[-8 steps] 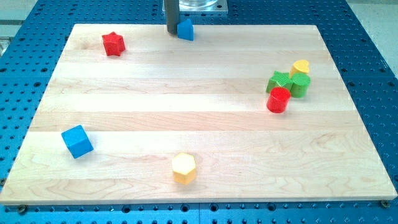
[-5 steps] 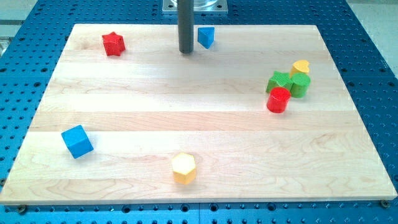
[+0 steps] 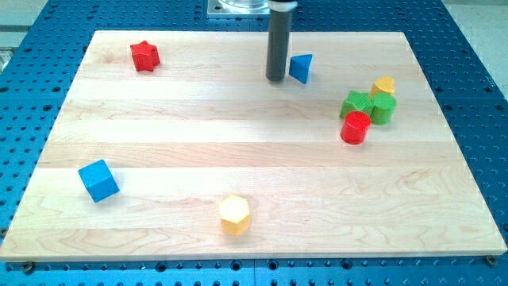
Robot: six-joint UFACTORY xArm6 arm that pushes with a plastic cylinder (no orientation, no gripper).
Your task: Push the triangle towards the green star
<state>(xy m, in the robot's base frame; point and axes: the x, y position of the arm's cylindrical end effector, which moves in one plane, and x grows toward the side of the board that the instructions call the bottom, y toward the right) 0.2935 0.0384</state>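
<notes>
The blue triangle (image 3: 301, 67) lies on the wooden board near the view's top, right of centre. My tip (image 3: 275, 79) stands just to its left, touching or nearly touching it. The green star (image 3: 356, 103) sits at the view's right, well to the lower right of the triangle, packed in a cluster with other blocks.
Around the green star are a green cylinder (image 3: 384, 108), a yellow heart (image 3: 384, 85) and a red cylinder (image 3: 355, 127). A red star (image 3: 144, 56) lies top left, a blue cube (image 3: 98, 180) lower left, a yellow hexagon (image 3: 235, 214) bottom centre. The wooden board (image 3: 198, 127) rests on a blue perforated table.
My tip has moved right and slightly down across the board's top, and the blue triangle has slid right and down ahead of it, closer to the green star.
</notes>
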